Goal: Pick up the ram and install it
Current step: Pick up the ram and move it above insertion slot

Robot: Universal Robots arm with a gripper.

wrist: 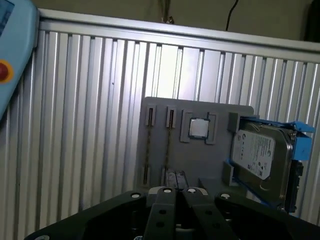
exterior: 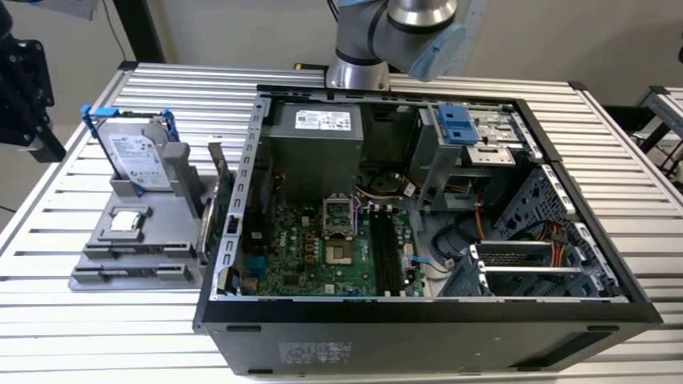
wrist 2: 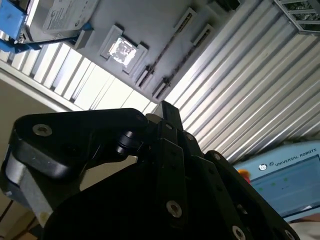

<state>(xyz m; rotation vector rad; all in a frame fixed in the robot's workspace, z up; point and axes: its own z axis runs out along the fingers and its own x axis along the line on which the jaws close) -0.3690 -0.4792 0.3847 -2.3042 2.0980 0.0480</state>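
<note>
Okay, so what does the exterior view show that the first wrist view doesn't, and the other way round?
The exterior view adds the open computer case with its motherboard, and the robot arm behind it. The first wrist view adds the gripper in the foreground and a light-blue pendant with a red button. Both show the grey parts holder on the slatted table, carrying the hard drive and a square processor chip.

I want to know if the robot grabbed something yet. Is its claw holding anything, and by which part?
Nothing, it seems. In the first wrist view the gripper has its fingers closed together with nothing between them, well clear of the grey tray.
</note>
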